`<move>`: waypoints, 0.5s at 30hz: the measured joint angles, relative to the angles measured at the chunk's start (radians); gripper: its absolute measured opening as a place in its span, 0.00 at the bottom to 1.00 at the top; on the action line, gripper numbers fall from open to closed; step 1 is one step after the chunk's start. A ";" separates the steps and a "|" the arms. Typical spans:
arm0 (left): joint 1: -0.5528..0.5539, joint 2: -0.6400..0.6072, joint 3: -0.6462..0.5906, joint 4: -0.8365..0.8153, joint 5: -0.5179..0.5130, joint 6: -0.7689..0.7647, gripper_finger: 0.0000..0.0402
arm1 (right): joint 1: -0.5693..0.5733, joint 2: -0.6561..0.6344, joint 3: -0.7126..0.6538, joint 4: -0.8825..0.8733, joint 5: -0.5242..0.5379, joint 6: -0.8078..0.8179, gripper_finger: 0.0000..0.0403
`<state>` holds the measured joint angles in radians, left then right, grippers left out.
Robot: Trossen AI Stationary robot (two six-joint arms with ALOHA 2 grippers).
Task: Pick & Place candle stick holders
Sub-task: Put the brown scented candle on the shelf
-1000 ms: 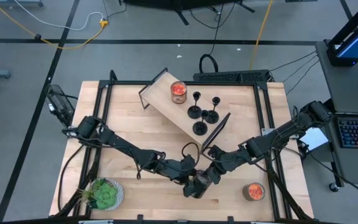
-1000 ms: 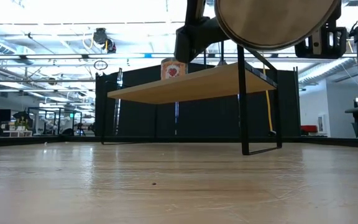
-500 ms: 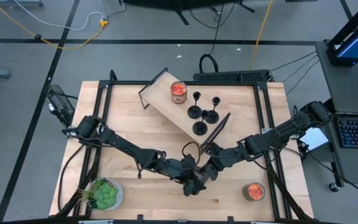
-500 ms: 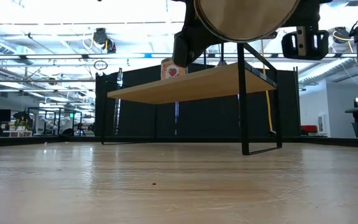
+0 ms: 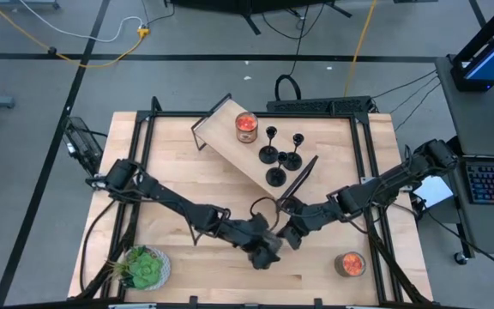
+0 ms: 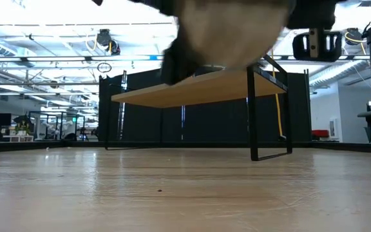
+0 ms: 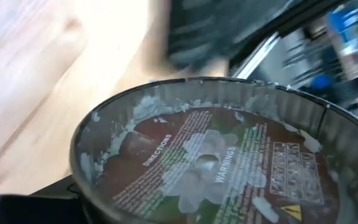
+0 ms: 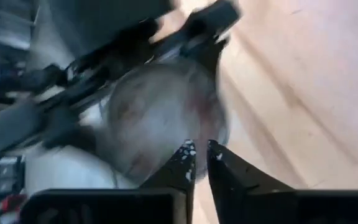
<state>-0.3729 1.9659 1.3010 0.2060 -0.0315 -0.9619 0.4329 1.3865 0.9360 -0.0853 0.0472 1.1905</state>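
Note:
Three black candle stick holders (image 5: 270, 144) (image 5: 292, 153) (image 5: 276, 176) stand on their round bases on the slanted wooden shelf (image 5: 230, 142). My left gripper (image 5: 262, 251) is near the table's front centre, shut on a grey cylindrical jar (image 7: 210, 162), which shows blurred at the top of the low view (image 6: 227, 32). Its labelled underside faces the left wrist camera. My right gripper (image 5: 291, 233) is just right of the jar, shut and empty; its fingertips (image 8: 201, 155) point at the jar (image 8: 160, 118) without touching it. My left gripper holds the grey jar, whose underside (image 7: 216, 168) fills the wrist view and hides the fingers, so the part held cannot be told. The jar is tipped on its side and lifted clear of the table (image 6: 185, 193).
A jar with an orange-red top (image 5: 245, 125) stands on the shelf's far end, another (image 5: 350, 263) on the table at the near right. A green plant (image 5: 144, 268) sits at the near left corner. The shelf's black legs (image 6: 254, 109) stand behind the grippers.
My left gripper has carried the grey jar a little down, turning it. My right gripper has barely moved and is still right beside the jar.

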 joint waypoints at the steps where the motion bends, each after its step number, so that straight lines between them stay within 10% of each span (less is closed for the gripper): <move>1: -0.005 -0.004 -0.001 -0.035 -0.004 -0.002 0.87 | 0.000 0.000 0.001 0.006 -0.015 0.000 0.09; 9: -0.064 -0.111 -0.002 -0.337 -0.195 -0.037 0.86 | 0.023 -0.007 0.001 0.003 -0.054 -0.024 0.22; 15: -0.105 -0.234 -0.001 -0.519 -0.528 -0.071 0.86 | 0.087 -0.011 0.002 -0.040 -0.051 -0.038 0.23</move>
<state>-0.4782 1.7318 1.2999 -0.3129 -0.5597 -1.0333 0.5203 1.3754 0.9379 -0.1249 -0.0036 1.1529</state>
